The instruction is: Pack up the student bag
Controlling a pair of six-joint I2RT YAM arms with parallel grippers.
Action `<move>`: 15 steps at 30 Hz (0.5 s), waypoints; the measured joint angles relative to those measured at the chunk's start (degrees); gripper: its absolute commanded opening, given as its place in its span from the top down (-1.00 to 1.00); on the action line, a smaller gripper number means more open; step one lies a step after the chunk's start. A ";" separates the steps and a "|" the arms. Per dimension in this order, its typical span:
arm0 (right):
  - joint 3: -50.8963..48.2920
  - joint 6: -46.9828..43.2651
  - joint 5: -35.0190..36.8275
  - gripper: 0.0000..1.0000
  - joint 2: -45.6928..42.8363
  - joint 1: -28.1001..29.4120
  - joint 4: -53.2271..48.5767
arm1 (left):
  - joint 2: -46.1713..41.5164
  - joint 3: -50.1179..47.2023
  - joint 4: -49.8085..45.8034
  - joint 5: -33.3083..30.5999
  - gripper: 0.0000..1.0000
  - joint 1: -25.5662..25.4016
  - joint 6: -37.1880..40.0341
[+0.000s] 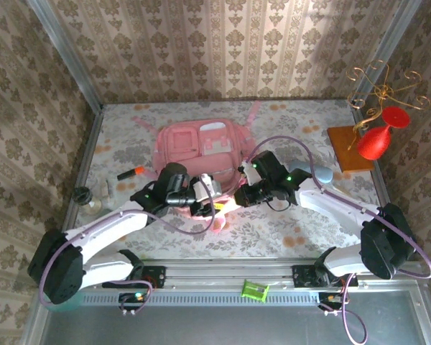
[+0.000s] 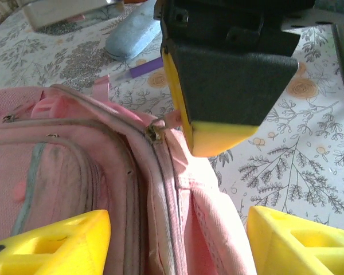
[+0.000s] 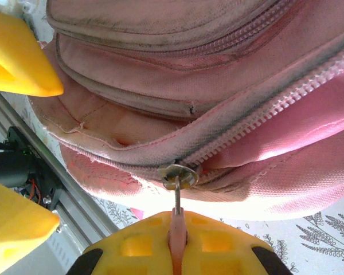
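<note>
Student bag (image 1: 201, 147), right tool (image 3: 176, 243) pinching zip pull (image 3: 176, 197)

— A home, is it? Patterned wallpaper (image 1: 223, 50) all round, a floral-printed worktop (image 1: 294, 230), a red vase (image 1: 377, 140) and a gold wire ornament (image 1: 381, 86) at the far right.

— Dressed like one. But the walls meet at bare metal posts (image 1: 65, 54), and a metal rail (image 1: 223, 277) along the near edge carries a left arm (image 1: 108, 226) and a right arm (image 1: 337, 201). It's a robot test cell made up as a room, pink student bag (image 1: 201, 147) included.
</note>
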 measured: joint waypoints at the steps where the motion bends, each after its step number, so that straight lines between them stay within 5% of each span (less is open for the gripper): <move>1: 0.00 0.00 -0.04 1.00 -0.02 0.07 0.02 | 0.52 0.42 -0.31 -0.31 -0.33 -0.15 -0.33; 15: 0.00 0.00 -0.66 1.00 -0.02 0.37 0.26 | 9.40 3.82 -1.51 -2.23 -0.12 -1.44 -1.64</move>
